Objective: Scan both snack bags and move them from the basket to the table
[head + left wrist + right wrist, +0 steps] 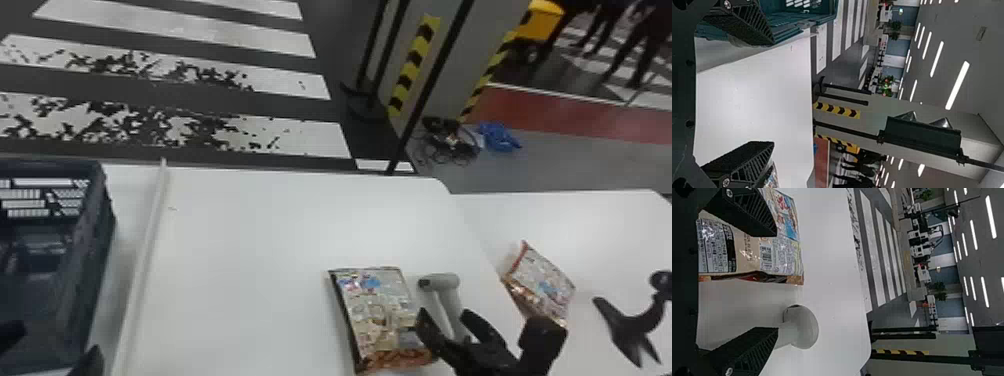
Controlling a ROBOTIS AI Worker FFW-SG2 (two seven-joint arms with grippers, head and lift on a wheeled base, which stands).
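Right pincer [445, 320] is held wide, its flat black fingers spread and nothing clamped between them. Left pincer [57, 340] is likewise held wide, near the basket [102, 210] at the counter's left. Beside the right pincer, one snack bag [377, 307] is laid on the white counter [260, 230], partly covered by a finger; a pale grey handheld scanner [446, 282] is set just right of it. Farther right, the other snack bag [542, 280] is placed near a black forked stand [632, 325]. Beyond, tangled cables [450, 142] are seen on the floor, where white crossing stripes [310, 137] are painted.
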